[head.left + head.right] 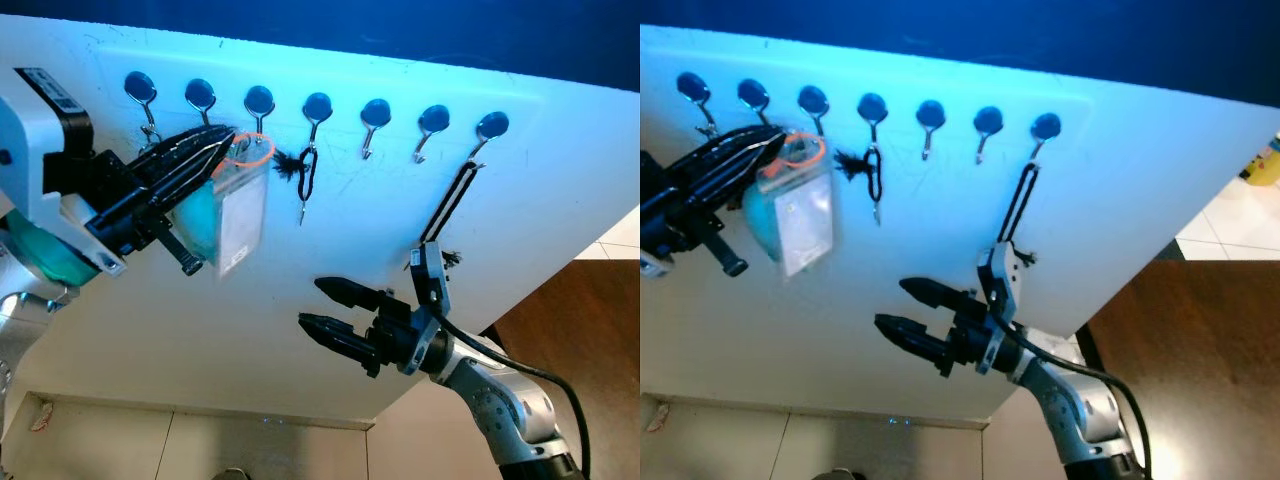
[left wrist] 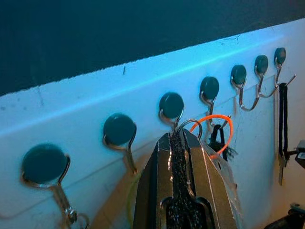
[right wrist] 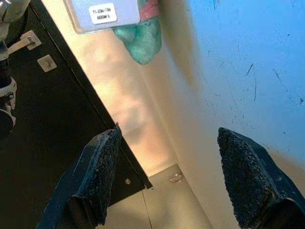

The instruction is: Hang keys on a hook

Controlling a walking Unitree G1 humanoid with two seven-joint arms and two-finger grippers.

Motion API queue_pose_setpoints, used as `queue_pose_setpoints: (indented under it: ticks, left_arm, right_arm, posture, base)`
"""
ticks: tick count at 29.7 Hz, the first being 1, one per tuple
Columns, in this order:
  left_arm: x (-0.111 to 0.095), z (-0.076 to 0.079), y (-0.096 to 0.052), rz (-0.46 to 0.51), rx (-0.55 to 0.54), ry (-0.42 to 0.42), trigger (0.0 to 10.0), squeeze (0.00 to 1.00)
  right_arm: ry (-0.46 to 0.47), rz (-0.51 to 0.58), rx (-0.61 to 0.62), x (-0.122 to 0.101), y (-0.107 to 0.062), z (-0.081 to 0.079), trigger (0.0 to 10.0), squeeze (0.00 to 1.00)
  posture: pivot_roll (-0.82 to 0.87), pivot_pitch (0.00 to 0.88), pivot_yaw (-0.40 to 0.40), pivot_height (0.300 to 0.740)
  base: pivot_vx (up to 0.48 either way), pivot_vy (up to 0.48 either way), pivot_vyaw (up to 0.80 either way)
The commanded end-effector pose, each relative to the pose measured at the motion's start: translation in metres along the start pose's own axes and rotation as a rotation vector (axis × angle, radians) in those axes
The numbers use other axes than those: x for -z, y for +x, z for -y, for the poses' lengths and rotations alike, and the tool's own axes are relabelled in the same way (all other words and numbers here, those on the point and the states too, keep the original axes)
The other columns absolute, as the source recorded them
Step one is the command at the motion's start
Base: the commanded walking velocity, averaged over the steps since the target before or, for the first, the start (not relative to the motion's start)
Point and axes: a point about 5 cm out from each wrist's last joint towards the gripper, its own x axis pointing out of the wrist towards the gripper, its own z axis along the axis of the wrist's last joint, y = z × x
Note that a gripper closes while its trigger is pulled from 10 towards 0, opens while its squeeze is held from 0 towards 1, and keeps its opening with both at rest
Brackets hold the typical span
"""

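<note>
While the left tool [image 1: 215, 145] is clenched on the keys [image 1: 240, 205], the orange ring [image 1: 247, 148] should be lifted over the third hook [image 1: 258, 105] at upper left. Release is best withheld until the ring is seated. The right tool [image 1: 330, 308] is held released, lower centre.

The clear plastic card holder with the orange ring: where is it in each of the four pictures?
Left eye view: clear plastic card holder with the orange ring, upper left, at the left gripper's tips.
Right eye view: upper left.
Left wrist view: orange ring and a clear edge beside the fingers.
Right wrist view: its labelled lower end at the top edge.
Shared landmark: the white board carrying the hooks.
</note>
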Motion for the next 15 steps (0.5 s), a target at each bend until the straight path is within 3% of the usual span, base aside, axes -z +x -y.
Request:
queue_pose_setpoints:
  ticks: [1, 8, 10, 15]
  left_arm:
    - [0.002, 0.003, 0.003, -0.008, 0.003, 0.007, 10.0, 0.0]
    - [0.012, 0.005, 0.008, -0.054, -0.007, 0.023, 10.0, 0.0]
    - [0.015, -0.002, 0.009, -0.069, -0.063, 0.029, 10.0, 0.0]
    - [0.015, -0.004, 0.009, -0.068, -0.082, 0.025, 10.0, 0.0]
  right_arm:
    - [0.005, -0.012, 0.004, 0.004, -0.001, 0.0, 10.0, 0.0]
    - [0.005, -0.011, 0.006, 0.004, -0.002, 0.0, 10.0, 0.0]
    - [0.008, -0.011, 0.008, 0.005, -0.002, -0.001, 10.0, 0.0]
    - [0.009, -0.011, 0.008, 0.005, -0.002, -0.001, 10.0, 0.0]
  posture:
    - [0.1, 0.0, 0.01, 0.74]
    - [0.09, 0.0, 0.013, 0.74]
    - [0.1, 0.0, 0.015, 0.74]
    - [0.1, 0.0, 0.015, 0.74]
  base:
    - [0.0, 0.0, 0.0]
    - [0.0, 0.0, 0.0]
    - [0.0, 0.0, 0.0]
    - [0.0, 0.0, 0.0]
